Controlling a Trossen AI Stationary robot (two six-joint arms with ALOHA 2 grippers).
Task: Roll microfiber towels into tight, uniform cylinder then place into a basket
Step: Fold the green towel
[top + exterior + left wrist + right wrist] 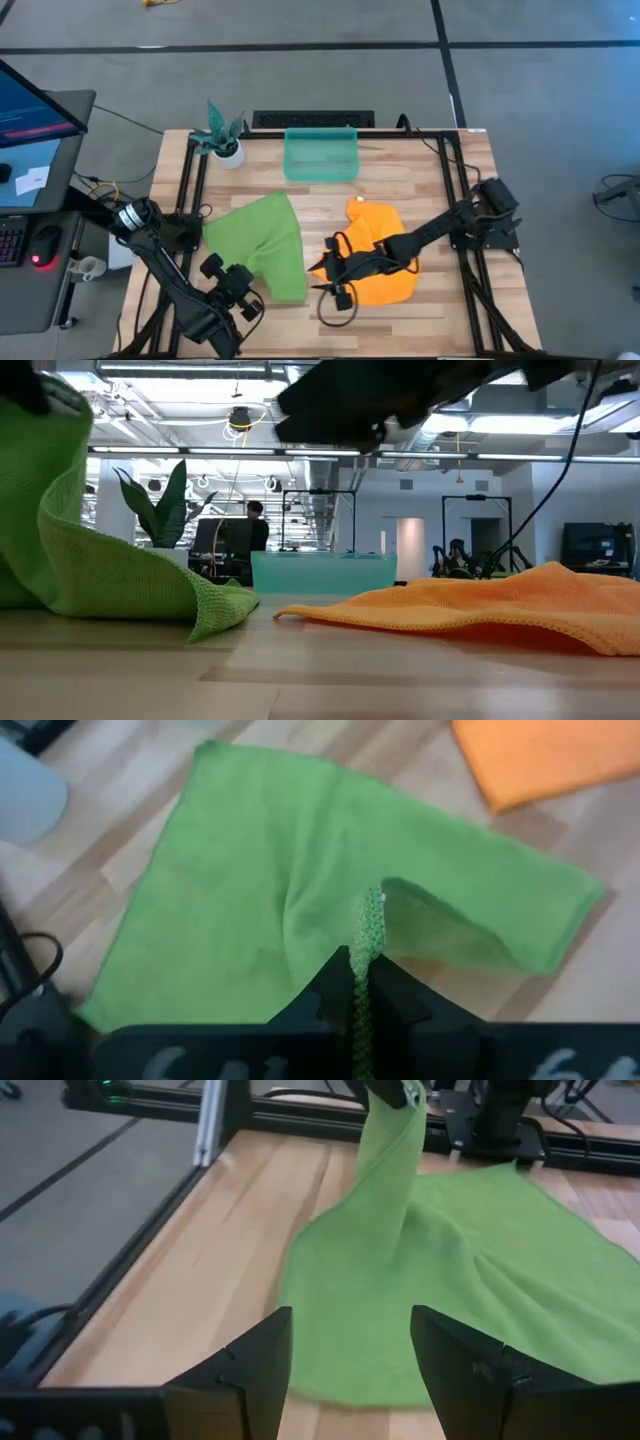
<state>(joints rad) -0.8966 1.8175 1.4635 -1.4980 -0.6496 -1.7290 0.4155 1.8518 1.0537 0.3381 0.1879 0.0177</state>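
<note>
1. Towels lie side by side on the table (420, 170): we see the green towel (262, 240) on the left half and the orange towel (385, 255) on the right half, apart from each other.
2. We see the left gripper (362, 1010) clamped on an edge of the green towel, lifting that edge off the wood while the rest lies spread.
3. We see the right gripper (350, 1365) with its fingers spread wide, holding nothing, hovering over the orange towel's left edge and facing the green towel.
4. We find the basket (321, 155) at the table's far side, between the towels, near a potted plant (224, 135).
</note>
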